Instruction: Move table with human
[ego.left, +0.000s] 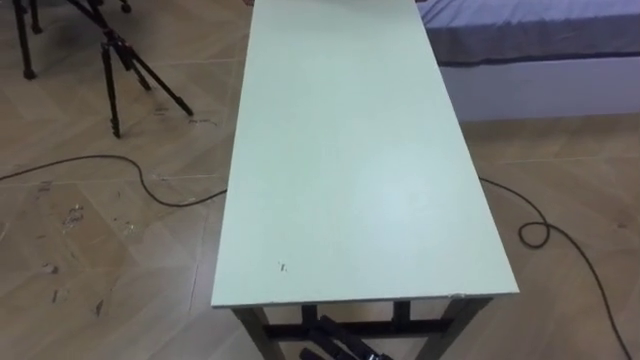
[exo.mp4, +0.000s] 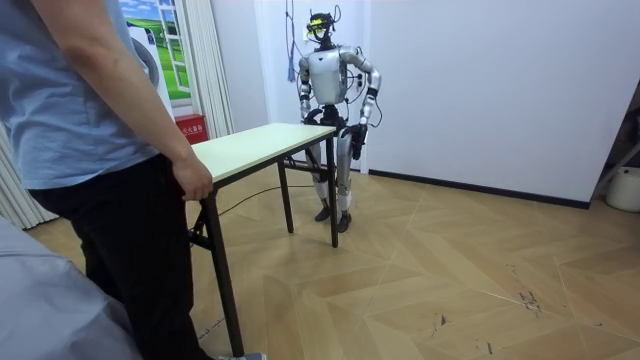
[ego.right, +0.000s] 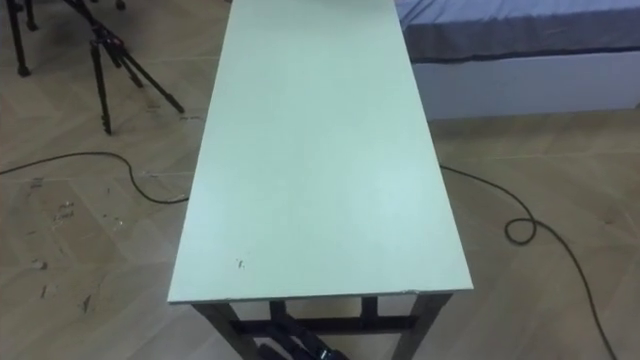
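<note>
Room view: the robot stands at one short end of a long desk (exo.mp4: 262, 141). A person (exo.mp4: 90, 120) stands at the other end with one hand (exo.mp4: 192, 182) curled at its edge. The desk stands on a wood floor, and its legs seem to be down.

In the left eye view, a dark robot hand (ego.left: 345, 342) shows just under the near end of the top. I cannot tell which hand it is, but its fingers are spread, not closed on the frame.

Likely risks:
- If the two ends rise unevenly, the long top could tilt or twist out of a weak hold.
- A bed (ego.left: 540, 45) lies close beside the far corner and a tripod (ego.left: 125, 60) stands on the opposite side, so a swing either way could strike one.

The top is pale green, plain and bare. It sits on black metal legs with crossbars.
</note>
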